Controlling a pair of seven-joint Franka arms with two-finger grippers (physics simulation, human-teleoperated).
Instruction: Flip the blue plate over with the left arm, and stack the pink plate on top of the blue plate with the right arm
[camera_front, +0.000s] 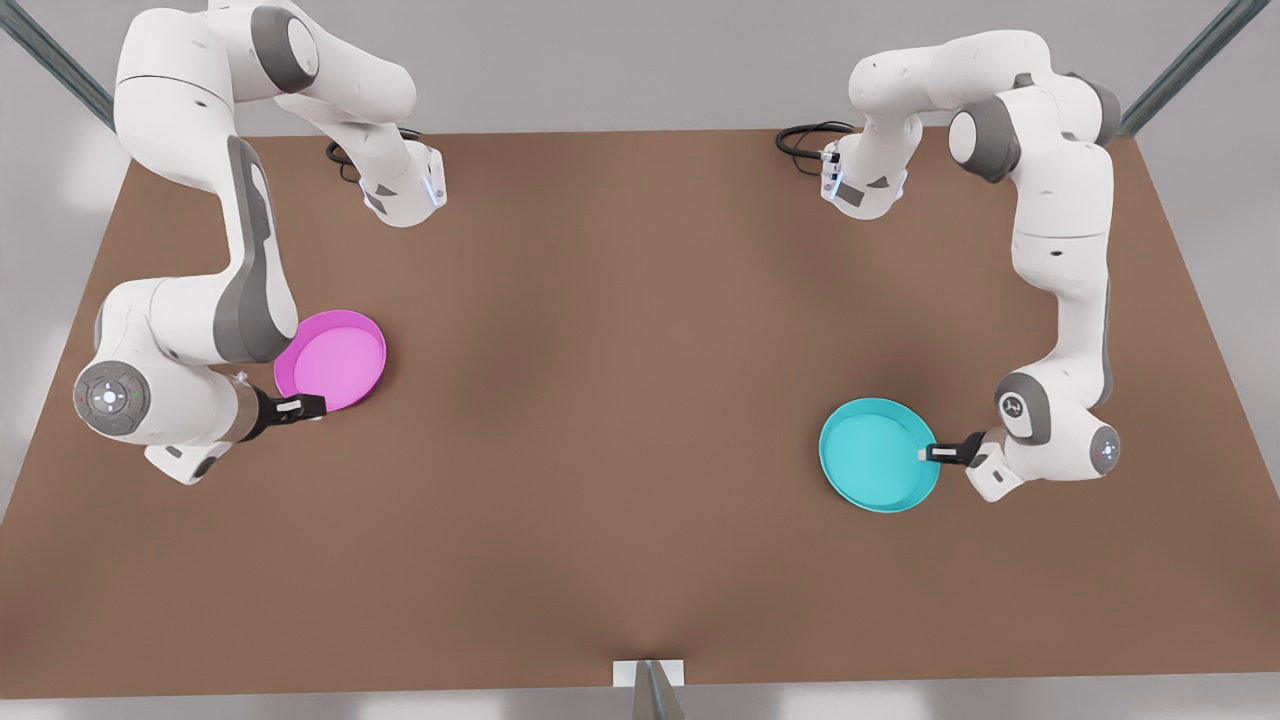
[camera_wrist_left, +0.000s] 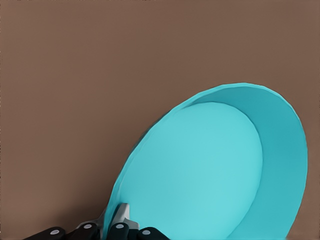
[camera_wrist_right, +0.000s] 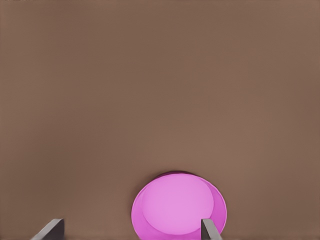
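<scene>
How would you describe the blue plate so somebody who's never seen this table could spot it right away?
Look at the brown table, on the front view's right side, near the lower end of that arm. There the left gripper is shut on the rim of the blue plate, a round, shallow dish. Its turquoise colour sets it apart from the pink plate, which lies across the table.

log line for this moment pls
left gripper: shut on blue plate rim, tilted | right gripper: open beside pink plate, flat

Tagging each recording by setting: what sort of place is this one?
Likely a simulated tabletop test cell: a plain brown table, grey frame struts at the corners, and just a blue plate and pink plate.
</scene>
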